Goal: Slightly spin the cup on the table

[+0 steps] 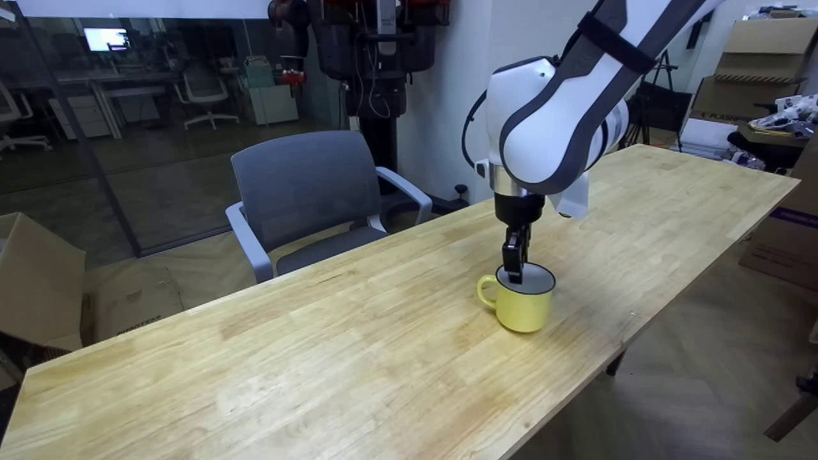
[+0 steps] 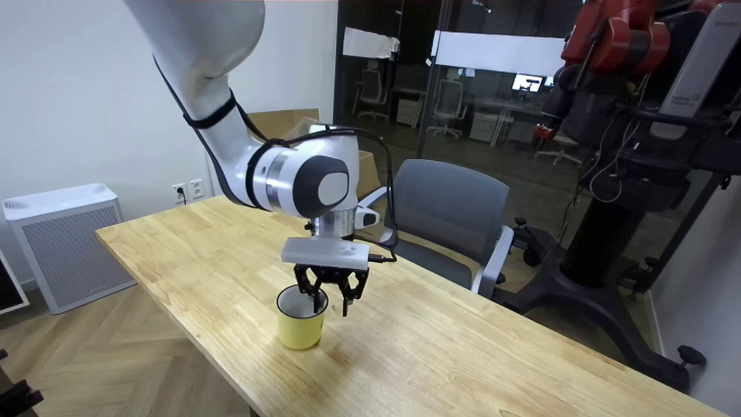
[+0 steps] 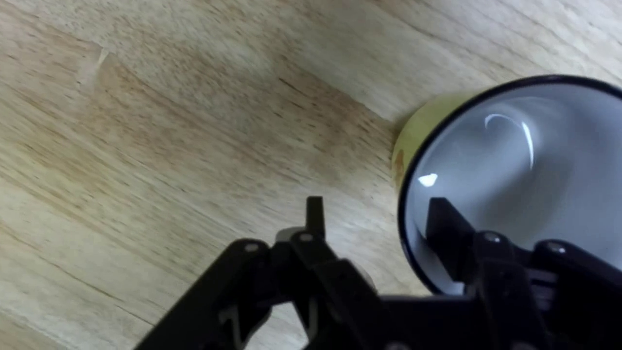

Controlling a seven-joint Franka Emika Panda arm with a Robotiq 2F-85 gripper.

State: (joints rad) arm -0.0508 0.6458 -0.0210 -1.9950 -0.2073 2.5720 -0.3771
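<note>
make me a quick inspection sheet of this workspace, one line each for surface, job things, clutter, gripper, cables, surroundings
Surface: table with a light wood-grain plank top; darker flecks show in the wrist view.
Job's things: yellow cup upright on the table, white inside, dark rim; handle visible in an exterior view.
Clutter: cardboard boxes, off the table.
Gripper: jaws open, astride the cup's wall, one inside, one outside; whether either touches it cannot be told.
Cables: black cable looping beside the arm, down to the white bar above the jaws.
Surroundings: grey chair at the table's long side; red-and-black robot beyond it.
</note>
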